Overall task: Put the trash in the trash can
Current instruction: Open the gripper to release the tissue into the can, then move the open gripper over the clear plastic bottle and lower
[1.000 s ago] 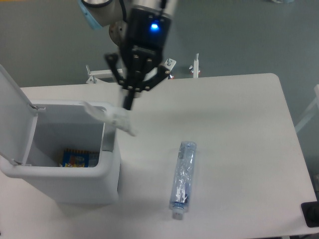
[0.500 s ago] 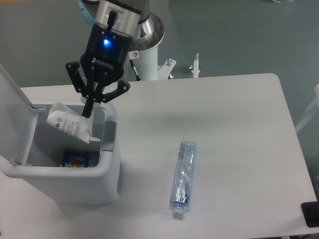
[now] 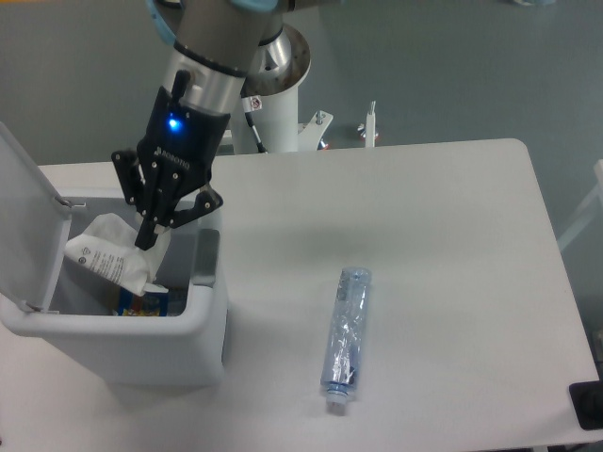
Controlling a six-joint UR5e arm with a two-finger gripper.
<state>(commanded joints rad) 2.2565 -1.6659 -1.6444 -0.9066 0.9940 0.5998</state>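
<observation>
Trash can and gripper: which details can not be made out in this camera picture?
- Trash can: its floor is mostly hidden by the near wall and the white wrapper; only a bit of a colourful packet shows.
- Lid: cut off by the left edge.
- Gripper: the fingers look closed on the wrapper, but the contact is too small to confirm.
- Bottle: label too blurred.

The trash can (image 3: pixel 203 320) has its open lid (image 3: pixel 24 202) cut off by the left edge, and its interior is largely screened by the wrapper (image 3: pixel 108 256) and the gripper (image 3: pixel 146 240). Only a corner of a coloured packet (image 3: pixel 141 301) shows inside; its printing is too small to read. A dark object (image 3: pixel 587 405) at the lower right is cut by the edge and cannot be identified.
</observation>
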